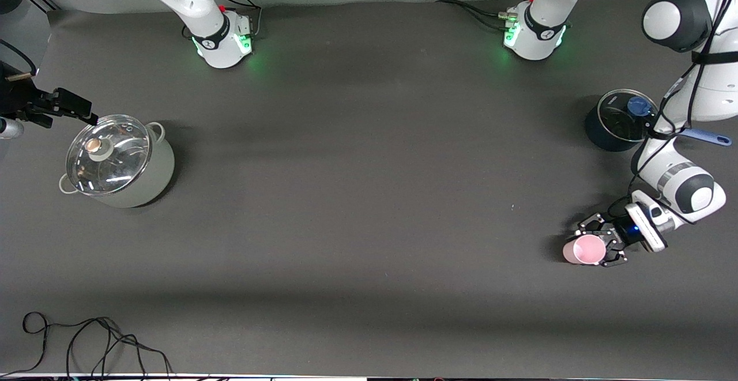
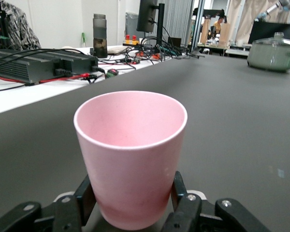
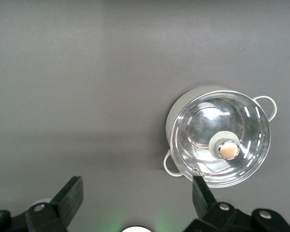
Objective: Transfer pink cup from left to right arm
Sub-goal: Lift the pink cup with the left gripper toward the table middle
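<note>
Dark grey matting covers the table [image 1: 357,196]. At the right arm's end stands a pale green pot [image 1: 118,162] with two loop handles and a glass lid [image 1: 108,146] topped by a round knob; no brand or writing is legible on it. Right gripper [image 1: 81,113] hangs in the air well above the pot's rim at the edge of the front view, jaws spread wide with nothing between them; in the right wrist view its two black fingers [image 3: 70,195] stand well apart with the pot [image 3: 220,137] below. A loose black cable [image 1: 86,340] lies on the table close to the front camera. Toward the left arm's end sits a dark saucepan [image 1: 620,120] with a glass lid, blue knob and blue handle, near that arm's base. Nearer the camera than the saucepan, the left gripper [image 1: 599,245] is closed on the pink cup [image 1: 585,250], which is held upright just off the matting; in the left wrist view the claw fingers [image 2: 181,193] press the cup's lower wall [image 2: 130,159] from both sides. No readable label on the cup.
</note>
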`<state>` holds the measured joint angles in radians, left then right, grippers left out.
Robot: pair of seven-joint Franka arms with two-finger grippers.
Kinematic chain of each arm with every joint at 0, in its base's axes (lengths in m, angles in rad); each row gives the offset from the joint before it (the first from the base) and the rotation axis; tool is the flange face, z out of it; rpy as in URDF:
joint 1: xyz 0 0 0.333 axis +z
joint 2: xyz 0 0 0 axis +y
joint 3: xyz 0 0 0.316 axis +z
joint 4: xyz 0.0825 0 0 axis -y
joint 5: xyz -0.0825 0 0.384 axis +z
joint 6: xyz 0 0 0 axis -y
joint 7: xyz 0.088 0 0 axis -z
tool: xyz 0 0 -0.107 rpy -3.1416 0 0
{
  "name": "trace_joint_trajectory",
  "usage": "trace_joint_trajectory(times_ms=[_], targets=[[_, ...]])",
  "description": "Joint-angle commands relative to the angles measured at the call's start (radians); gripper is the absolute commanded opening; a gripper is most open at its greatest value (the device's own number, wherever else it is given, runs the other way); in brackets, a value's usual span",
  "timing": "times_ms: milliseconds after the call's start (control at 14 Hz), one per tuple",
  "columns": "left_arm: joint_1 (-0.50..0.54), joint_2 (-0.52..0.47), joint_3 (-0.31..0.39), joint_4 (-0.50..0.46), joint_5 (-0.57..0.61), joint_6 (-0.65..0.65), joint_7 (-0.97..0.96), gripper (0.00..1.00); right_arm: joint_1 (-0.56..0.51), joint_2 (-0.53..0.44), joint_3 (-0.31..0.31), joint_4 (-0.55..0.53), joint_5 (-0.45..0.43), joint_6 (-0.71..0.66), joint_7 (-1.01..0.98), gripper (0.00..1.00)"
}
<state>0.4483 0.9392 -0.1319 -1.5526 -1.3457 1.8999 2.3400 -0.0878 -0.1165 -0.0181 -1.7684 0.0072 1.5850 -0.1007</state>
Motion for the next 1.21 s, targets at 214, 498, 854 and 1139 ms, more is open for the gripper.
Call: trace_joint_trajectory(times_ms=[214, 498, 854, 1139], targets=[[-0.085, -0.256, -0.145, -0.175, -0.092, 0.224, -0.154, 0.16, 0.008, -0.012, 0.0, -0.008, -0.018, -0.01, -0.002, 1.0], [-0.085, -0.409, -0.348, -0.286, -0.194, 0.393, -0.154, 0.08, 0.006, -0.012, 0.0, -0.008, -0.018, -0.01, -0.002, 1.0], [-0.085, -0.583, -0.622, -0.385, -0.34, 0.641, -0.154, 0.1, 0.006, -0.011, 0.0, -0.002, -0.018, -0.011, 0.01, 1.0], [-0.072, -0.622, -0.903, -0.382, -0.466, 0.95, -0.16, 0.09, 0.006, -0.008, -0.002, 0.017, -0.001, -0.006, 0.038, 0.94]])
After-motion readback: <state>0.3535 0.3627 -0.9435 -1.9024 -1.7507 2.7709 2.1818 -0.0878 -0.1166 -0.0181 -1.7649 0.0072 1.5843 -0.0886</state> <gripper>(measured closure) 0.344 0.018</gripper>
